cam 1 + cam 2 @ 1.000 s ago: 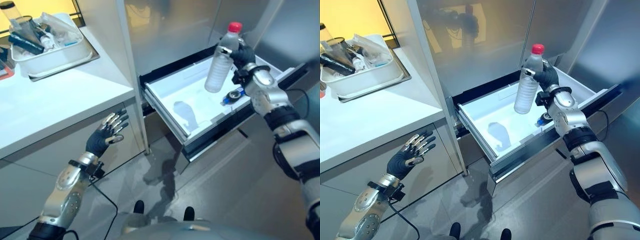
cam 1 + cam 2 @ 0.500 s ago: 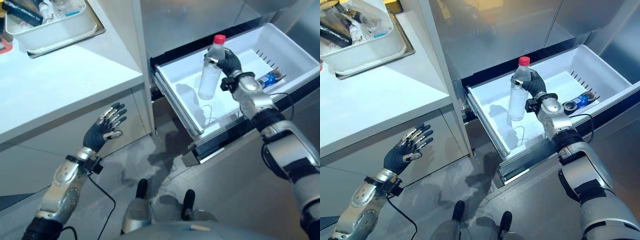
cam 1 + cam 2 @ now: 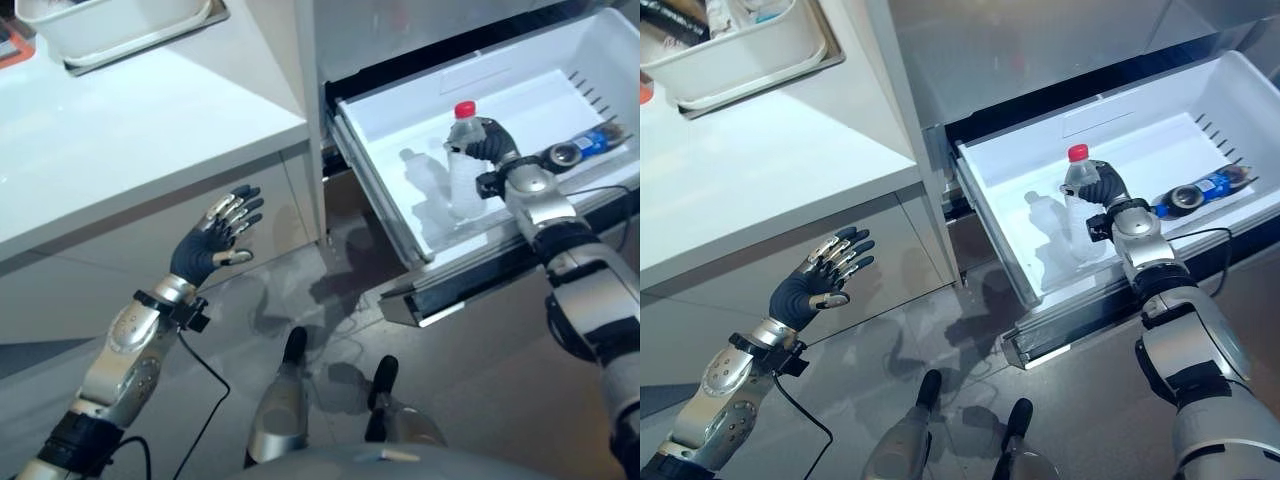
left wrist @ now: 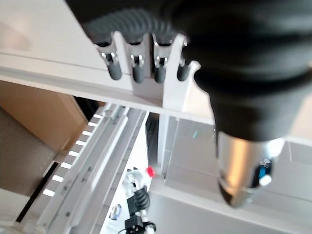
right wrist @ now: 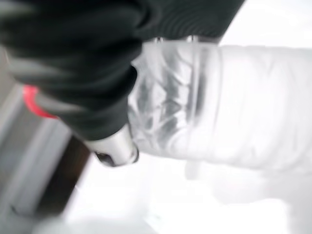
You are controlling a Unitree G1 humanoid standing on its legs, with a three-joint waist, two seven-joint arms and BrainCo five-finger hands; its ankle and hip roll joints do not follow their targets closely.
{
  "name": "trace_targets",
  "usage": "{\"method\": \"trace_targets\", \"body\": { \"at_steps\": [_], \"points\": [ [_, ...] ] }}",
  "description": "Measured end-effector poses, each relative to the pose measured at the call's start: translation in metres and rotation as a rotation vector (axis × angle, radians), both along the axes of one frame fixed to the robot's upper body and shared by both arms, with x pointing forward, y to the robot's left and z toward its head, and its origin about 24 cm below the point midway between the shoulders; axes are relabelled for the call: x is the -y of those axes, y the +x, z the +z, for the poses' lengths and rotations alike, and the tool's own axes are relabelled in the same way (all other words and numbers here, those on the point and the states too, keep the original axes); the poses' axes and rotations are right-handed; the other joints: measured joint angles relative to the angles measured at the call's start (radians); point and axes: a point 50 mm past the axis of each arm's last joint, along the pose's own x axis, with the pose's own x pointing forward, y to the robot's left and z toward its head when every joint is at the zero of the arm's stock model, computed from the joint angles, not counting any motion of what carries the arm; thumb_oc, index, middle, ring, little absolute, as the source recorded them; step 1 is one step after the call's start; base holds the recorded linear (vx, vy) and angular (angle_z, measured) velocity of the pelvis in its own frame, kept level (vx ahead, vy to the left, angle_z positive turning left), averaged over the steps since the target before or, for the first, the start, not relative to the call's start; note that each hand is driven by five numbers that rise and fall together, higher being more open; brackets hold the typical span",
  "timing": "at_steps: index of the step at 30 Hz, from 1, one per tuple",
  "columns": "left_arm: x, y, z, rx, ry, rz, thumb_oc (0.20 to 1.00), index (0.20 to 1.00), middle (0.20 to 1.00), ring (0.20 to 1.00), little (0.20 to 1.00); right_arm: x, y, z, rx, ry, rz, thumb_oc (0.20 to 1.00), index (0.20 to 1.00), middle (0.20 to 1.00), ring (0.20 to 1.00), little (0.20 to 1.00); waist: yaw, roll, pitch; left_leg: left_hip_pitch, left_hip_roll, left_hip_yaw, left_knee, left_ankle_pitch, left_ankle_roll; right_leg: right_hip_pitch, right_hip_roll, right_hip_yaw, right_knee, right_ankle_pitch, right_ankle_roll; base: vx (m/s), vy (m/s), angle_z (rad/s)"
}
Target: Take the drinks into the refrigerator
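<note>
Off to the left the left hand [image 3: 207, 250] hung idle below the table [image 3: 120, 150], fingers spread and empty. The right hand [image 3: 1108, 190] was clamped around the clear water bottle [image 3: 1080, 215], upright in the open refrigerator drawer [image 3: 1200, 120]. It looked light, thin-walled and slick, best gripped mid-body, with only a small blue bottle [image 3: 1200, 188] lying near the drawer's right side.

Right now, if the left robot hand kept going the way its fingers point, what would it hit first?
Probably the white counter's underside or cabinet front; the open left robot hand points up toward it. Depth is unclear.

Kitchen, white counter [image 3: 770, 170], steel fridge, open freezer drawer [image 3: 1140, 150]
</note>
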Motion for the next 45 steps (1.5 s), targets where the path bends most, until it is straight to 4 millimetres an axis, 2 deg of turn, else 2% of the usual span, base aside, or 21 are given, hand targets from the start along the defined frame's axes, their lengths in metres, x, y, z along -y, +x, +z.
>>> {"method": "trace_targets", "body": {
  "at_steps": [3,9,13,20,23,24,33,39,44,45],
  "points": [
    [0.002,0.001,0.002,0.014,0.002,-0.016,1.000,1.000,1.000,1.000,1.000,-0.014,0.000,-0.008,-0.062,-0.228,0.103,0.200,0.200,0.200,0.200,0.200,0.004,-0.002,0.013,-0.005,-0.006,-0.006,0.002,0.001,0.002,0.000,-0.005,-0.007,0.000,-0.001,0.001,0.00,-0.031,0.06],
    [0.004,0.003,0.005,0.037,0.016,-0.018,1.000,1.000,1.000,1.000,1.000,-0.019,-0.001,-0.017,-0.103,-0.412,0.141,0.200,0.200,0.200,0.200,0.200,0.004,-0.002,0.014,-0.004,-0.012,-0.022,0.003,0.002,0.003,0.009,-0.009,-0.017,0.000,-0.005,0.007,-0.01,-0.015,0.07],
    [0.007,0.003,0.004,0.047,0.017,-0.003,1.000,1.000,1.000,1.000,1.000,-0.033,0.000,-0.029,-0.145,-0.587,0.199,0.200,0.200,0.200,0.200,0.200,0.003,-0.002,0.014,-0.003,-0.012,-0.023,0.006,0.002,0.003,0.013,-0.009,-0.020,0.000,-0.005,0.007,0.00,0.000,0.00],
    [0.010,0.003,0.001,0.048,0.003,0.007,1.000,1.000,1.000,1.000,1.000,-0.042,0.000,-0.044,-0.217,-0.712,0.249,0.200,0.200,0.200,0.200,0.200,0.002,-0.003,0.014,-0.002,-0.013,-0.032,0.012,0.002,0.003,0.023,-0.008,-0.034,0.000,-0.006,0.007,-0.01,-0.005,0.04],
    [0.009,0.002,0.000,0.047,0.012,0.010,1.000,1.000,1.000,1.000,1.000,-0.039,-0.003,-0.050,-0.244,-0.717,0.246,0.200,0.200,0.200,0.200,0.200,0.003,-0.003,0.014,-0.002,-0.015,-0.037,0.013,0.002,0.003,0.026,-0.009,-0.036,0.000,-0.006,0.007,-0.02,0.002,0.06],
    [0.009,0.002,0.000,0.046,0.012,0.009,1.000,1.000,1.000,1.000,1.000,-0.039,-0.003,-0.050,-0.244,-0.718,0.245,1.000,1.000,1.000,1.000,1.000,0.004,-0.003,0.014,-0.002,-0.015,-0.037,0.013,0.002,0.003,0.027,-0.009,-0.036,0.000,-0.006,0.007,0.00,0.000,0.00],
    [0.007,0.002,0.002,0.057,0.017,0.005,1.000,1.000,1.000,1.000,1.000,-0.051,-0.001,-0.052,-0.251,-0.705,0.286,1.000,1.000,1.000,1.000,1.000,0.000,-0.006,0.012,0.019,-0.015,-0.038,0.016,0.002,0.003,0.050,-0.009,-0.036,0.000,-0.006,0.007,0.00,0.000,0.00],
    [0.005,0.002,0.003,0.060,0.021,0.006,1.000,1.000,1.000,1.000,1.000,-0.052,-0.002,-0.049,-0.232,-0.707,0.293,1.000,1.000,1.000,1.000,1.000,-0.005,-0.009,0.011,0.034,-0.015,-0.037,0.017,0.002,0.003,0.064,-0.008,-0.034,0.000,-0.006,0.007,0.00,0.000,0.00],
    [0.000,0.002,0.009,0.079,0.031,0.014,1.000,1.000,1.000,1.000,1.000,-0.050,-0.012,-0.016,-0.087,-0.703,0.358,1.000,1.000,1.000,1.000,1.000,-0.017,-0.023,0.012,0.042,-0.015,-0.032,0.017,0.003,0.004,0.070,-0.009,-0.028,0.000,-0.005,0.006,0.00,0.019,-0.04],
    [-0.002,0.000,0.011,0.085,0.032,0.021,1.000,1.000,1.000,1.000,1.000,-0.044,-0.018,0.003,-0.016,-0.690,0.364,1.000,1.000,1.000,1.000,1.000,-0.022,-0.032,0.011,0.046,-0.016,-0.029,0.017,0.003,0.004,0.071,-0.010,-0.026,0.000,-0.004,0.007,0.00,0.000,0.00]
  ]
}}
